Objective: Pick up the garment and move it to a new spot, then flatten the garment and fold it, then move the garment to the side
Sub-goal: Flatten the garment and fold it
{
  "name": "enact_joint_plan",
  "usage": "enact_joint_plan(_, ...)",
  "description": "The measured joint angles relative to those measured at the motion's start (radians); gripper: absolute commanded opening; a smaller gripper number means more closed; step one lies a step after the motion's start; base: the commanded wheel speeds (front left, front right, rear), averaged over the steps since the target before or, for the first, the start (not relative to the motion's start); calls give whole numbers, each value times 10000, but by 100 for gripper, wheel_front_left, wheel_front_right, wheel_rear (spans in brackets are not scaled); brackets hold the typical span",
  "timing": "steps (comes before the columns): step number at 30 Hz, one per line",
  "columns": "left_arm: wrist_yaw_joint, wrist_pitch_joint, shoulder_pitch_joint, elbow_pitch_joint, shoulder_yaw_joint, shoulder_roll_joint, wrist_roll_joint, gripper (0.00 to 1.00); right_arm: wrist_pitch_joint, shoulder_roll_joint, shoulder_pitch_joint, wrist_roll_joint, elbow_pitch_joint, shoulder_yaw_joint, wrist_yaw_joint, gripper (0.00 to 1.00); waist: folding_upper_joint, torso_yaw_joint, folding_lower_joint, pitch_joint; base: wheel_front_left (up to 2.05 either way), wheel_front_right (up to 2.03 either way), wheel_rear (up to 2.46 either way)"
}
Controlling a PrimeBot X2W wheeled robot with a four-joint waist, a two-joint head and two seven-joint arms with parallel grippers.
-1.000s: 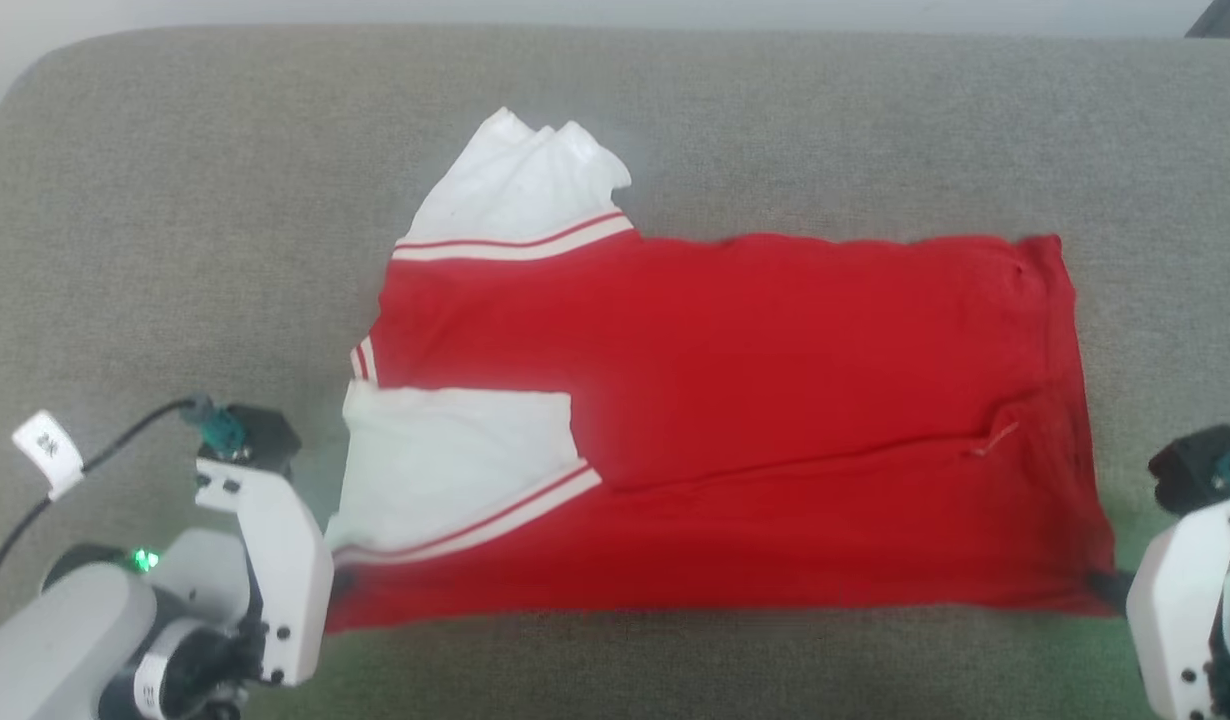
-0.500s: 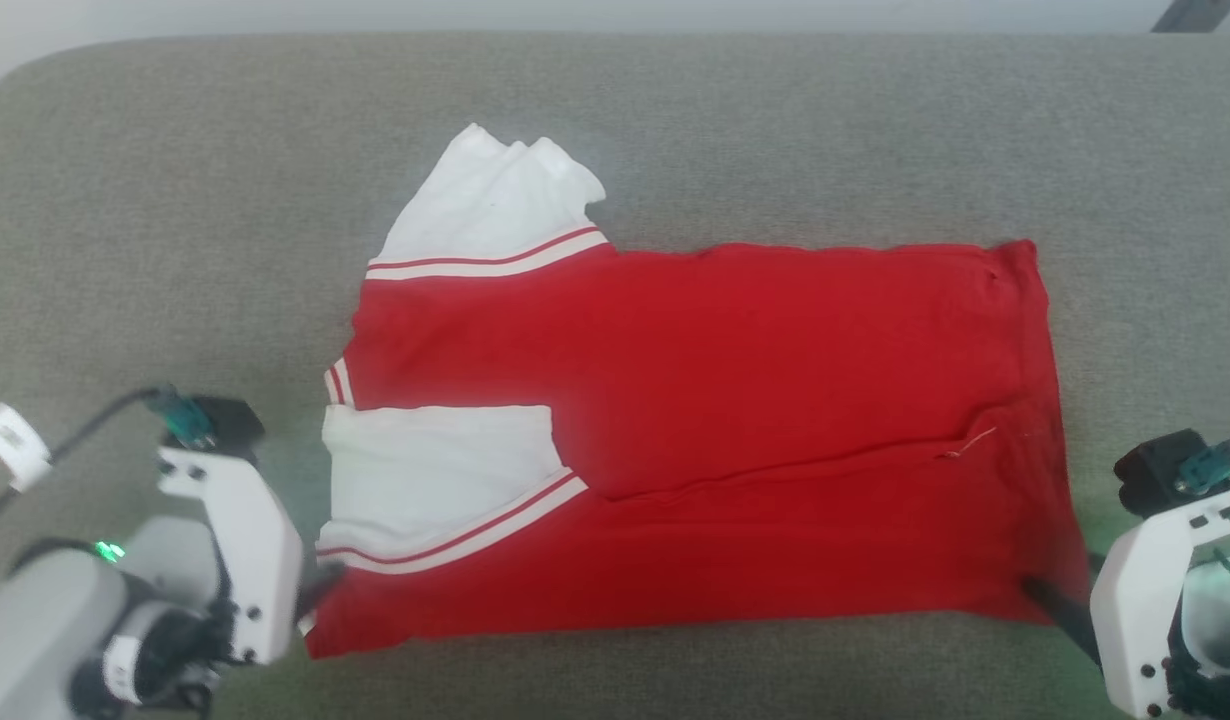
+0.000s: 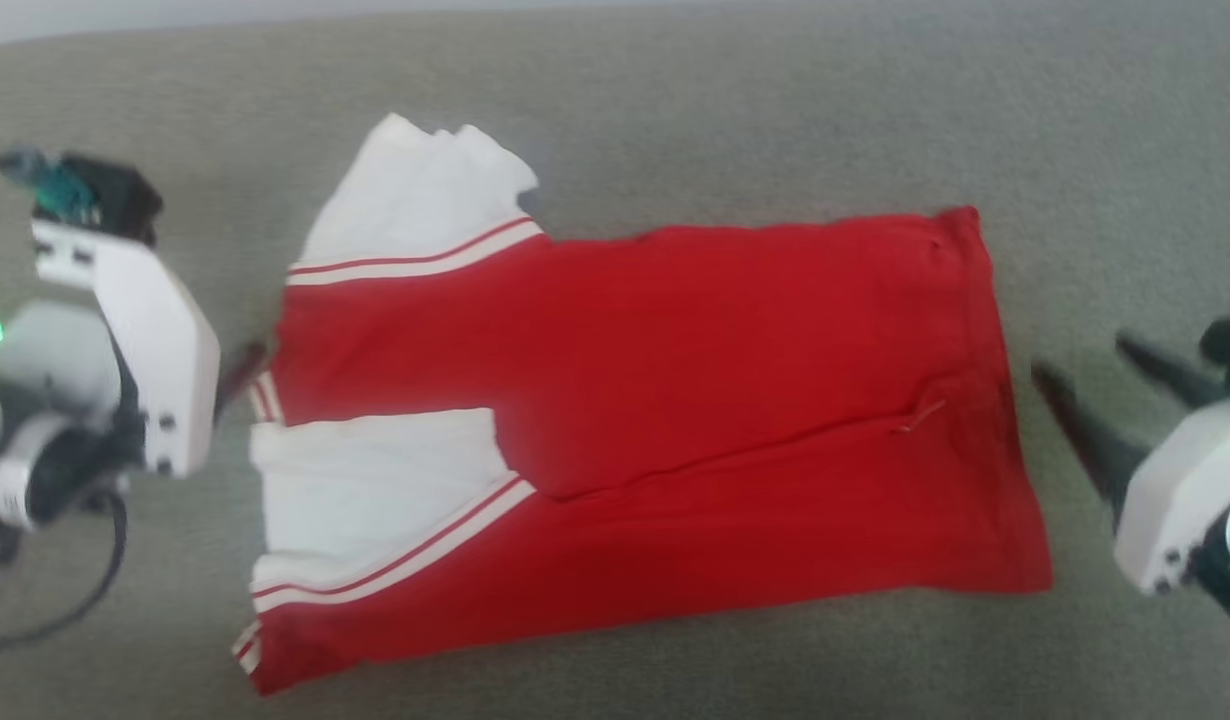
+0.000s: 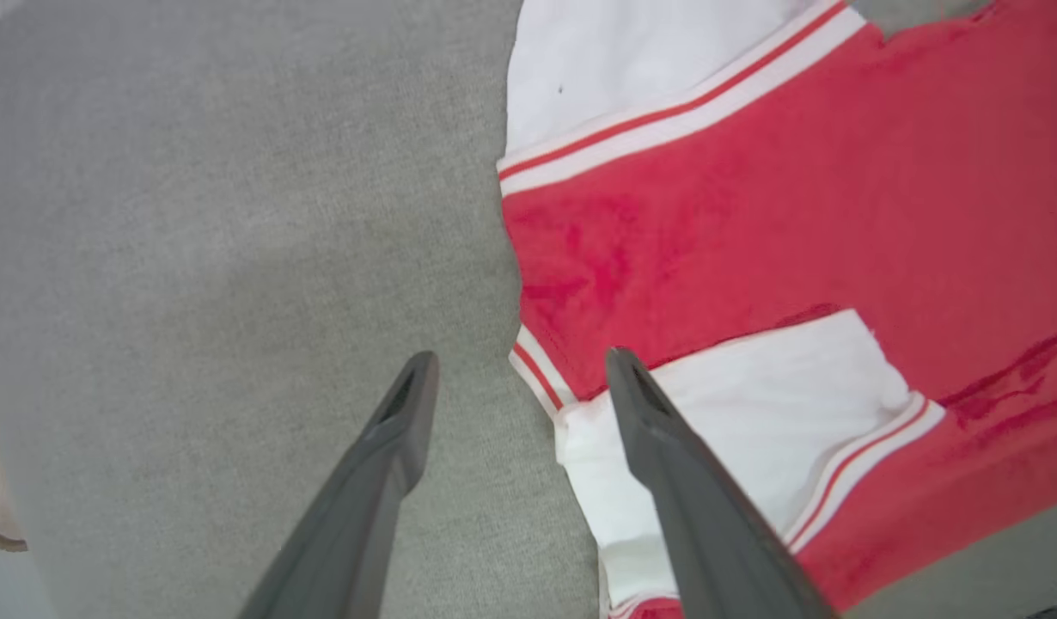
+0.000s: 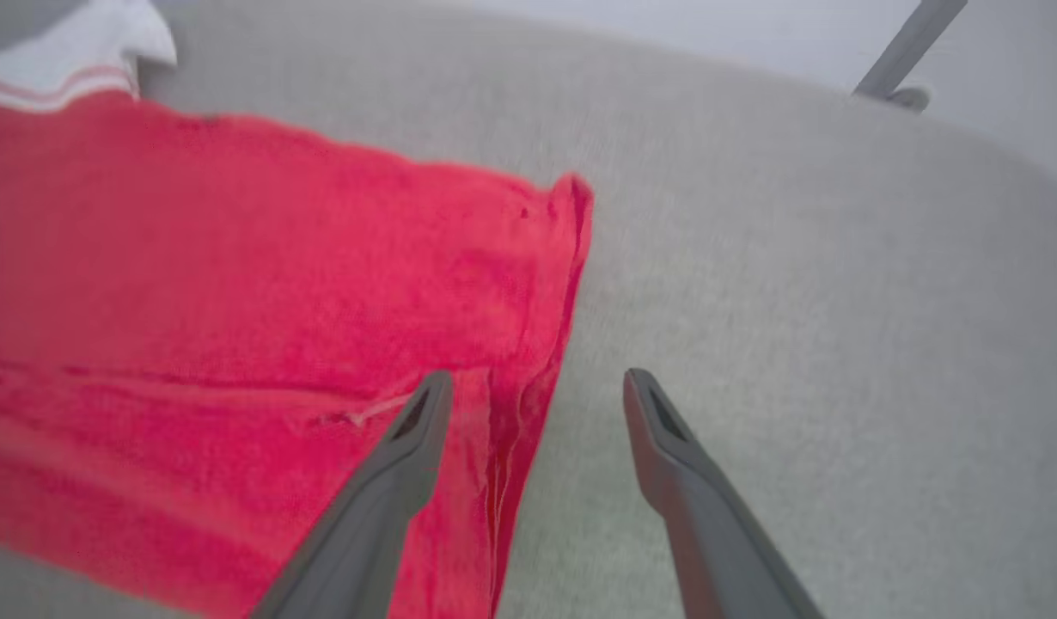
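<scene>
The garment (image 3: 675,350) is a red shirt with white sleeves and red-and-white striped trim. It lies flat on the grey cushion (image 3: 675,110), folded lengthwise, with the sleeves at the left. My left gripper (image 3: 237,368) hovers open at the neck end. In the left wrist view its fingers (image 4: 520,368) straddle the striped edge of the garment (image 4: 752,215), holding nothing. My right gripper (image 3: 1085,365) hangs open just off the hem end. In the right wrist view the right gripper (image 5: 537,384) spans the hem edge of the garment (image 5: 236,258), with nothing held.
The grey cushion's far edge (image 3: 175,25) runs along the top of the head view, with a pale wall behind it. A dark cable (image 3: 75,600) loops below my left arm. A metal leg (image 5: 907,43) stands beyond the cushion in the right wrist view.
Both grippers were shut on the garment's near corners and have let go and opened. They have drawn back to the middle of its short ends. The head camera has also shifted.
</scene>
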Motion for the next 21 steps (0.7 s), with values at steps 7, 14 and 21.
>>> enact_joint_plan(7,-805,-67,-1823,1588,-46,-640,472,100,-3223,1145,-1298,-920,-48,226,-6,100,-1,-730,0,596,0,0,0)
enact_joint_plan(14,-1544,-339,-3249,3133,-198,-1104,959,100,-5795,1789,-1814,-1289,472,631,-2,100,-1,-1505,0,1312,0,0,0)
enact_joint_plan(21,-2065,-462,-4445,4801,-299,-1473,1166,100,-6500,1973,-1896,-1229,1089,976,-2,100,0,-2109,0,1980,0,0,0)
